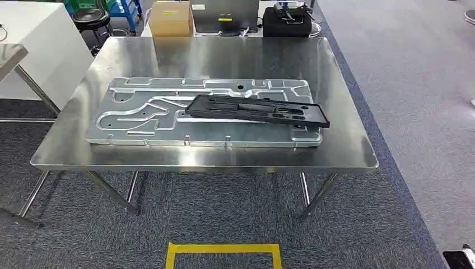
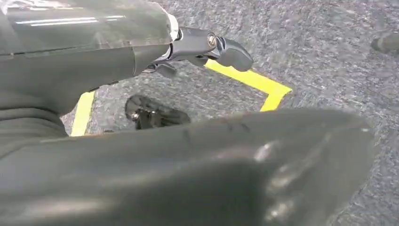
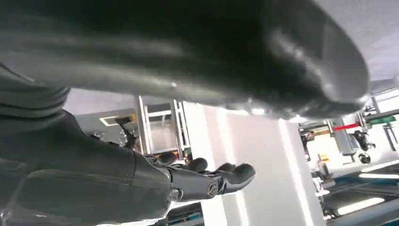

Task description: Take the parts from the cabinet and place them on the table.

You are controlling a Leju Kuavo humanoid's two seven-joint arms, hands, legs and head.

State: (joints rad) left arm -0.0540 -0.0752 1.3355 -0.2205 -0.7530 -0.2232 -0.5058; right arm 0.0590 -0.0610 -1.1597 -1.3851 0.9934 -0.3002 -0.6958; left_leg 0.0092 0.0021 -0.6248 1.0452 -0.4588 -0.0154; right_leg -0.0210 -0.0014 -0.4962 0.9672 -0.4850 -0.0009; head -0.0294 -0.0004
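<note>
A large silver machined plate (image 1: 151, 115) lies flat across the middle of the steel table (image 1: 347, 151). A long black frame part (image 1: 257, 110) rests on top of the plate, angled toward its right end. In the left wrist view my left hand (image 2: 188, 44) hangs over the carpet with its fingers (image 2: 228, 49) stretched out and nothing in it. The right wrist view shows my right hand (image 3: 188, 181) with its fingers (image 3: 235, 173) extended and apart, also holding nothing.
A yellow tape outline (image 1: 223, 249) marks the carpet in front of the table and appears as yellow tape (image 2: 249, 80) below my left hand. Behind the table stand a cardboard box (image 1: 171, 18), a black case (image 1: 287, 22) and a stool (image 1: 91, 18). A white bench (image 1: 33, 45) stands at the left.
</note>
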